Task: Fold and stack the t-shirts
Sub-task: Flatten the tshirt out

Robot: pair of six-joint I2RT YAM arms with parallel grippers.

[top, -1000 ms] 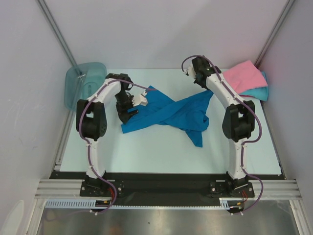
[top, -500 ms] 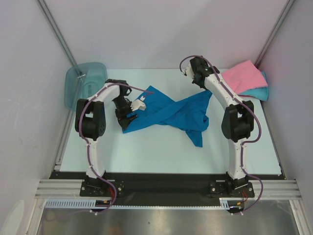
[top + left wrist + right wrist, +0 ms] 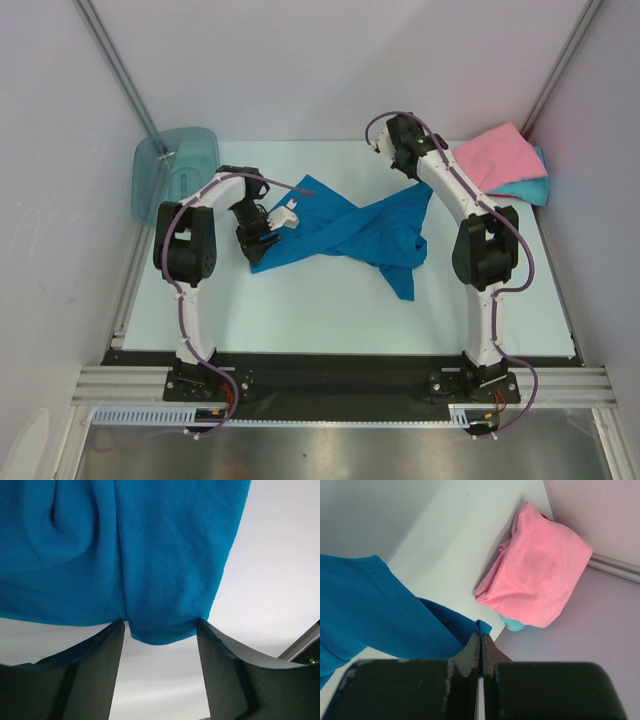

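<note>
The deep blue t-shirt [image 3: 345, 232] lies twisted and crumpled in the middle of the table. My left gripper [image 3: 262, 232] is at its left end, open, its fingers [image 3: 95, 675] either side of a hem corner [image 3: 160, 630] of the deep blue t-shirt [image 3: 125, 545]. My right gripper [image 3: 422, 188] is shut on the shirt's far right corner; in the right wrist view a bit of blue cloth [image 3: 485, 626] shows pinched between the closed tips of the right gripper [image 3: 481, 641]. The pink t-shirt [image 3: 495, 155] [image 3: 540, 580] lies folded on the turquoise t-shirt [image 3: 530, 188] at the back right.
A translucent teal bin [image 3: 172, 168] stands at the table's back left corner. White walls close in on three sides, with slanted metal rails [image 3: 120, 75] on them. The folded pile sits against the right wall.
My left gripper has shifted a little onto the shirt's left end and its jaws have narrowed. The right arm has edged slightly left, still holding the shirt's corner.
</note>
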